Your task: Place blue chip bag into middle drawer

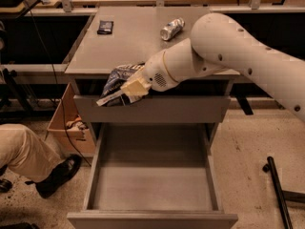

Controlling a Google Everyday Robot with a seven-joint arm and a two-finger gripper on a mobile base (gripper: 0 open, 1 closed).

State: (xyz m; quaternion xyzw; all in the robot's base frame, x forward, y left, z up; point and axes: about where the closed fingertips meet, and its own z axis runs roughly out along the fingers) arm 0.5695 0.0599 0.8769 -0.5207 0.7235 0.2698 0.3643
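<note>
Item: my gripper (127, 91) — clamped on the bag (117, 77), held out past the tabletop (133, 42) edge. Below: the drawer (151, 219) — open, ready for the drop.

Gripper (127, 90) holding blue chip bag (116, 79) at tabletop's (119, 51) front edge; middle drawer (152, 187) at 6 o'clock, can (171, 28) at 1 o'clock.

One camera only — set high in front of the worktop (133, 42), close in, looking steeply down. The worktop fills the upper frame, the open middle drawer (152, 187) the lower; the gripper (129, 89), clasping the blue chip bag (116, 79), sits left of centre.
</note>
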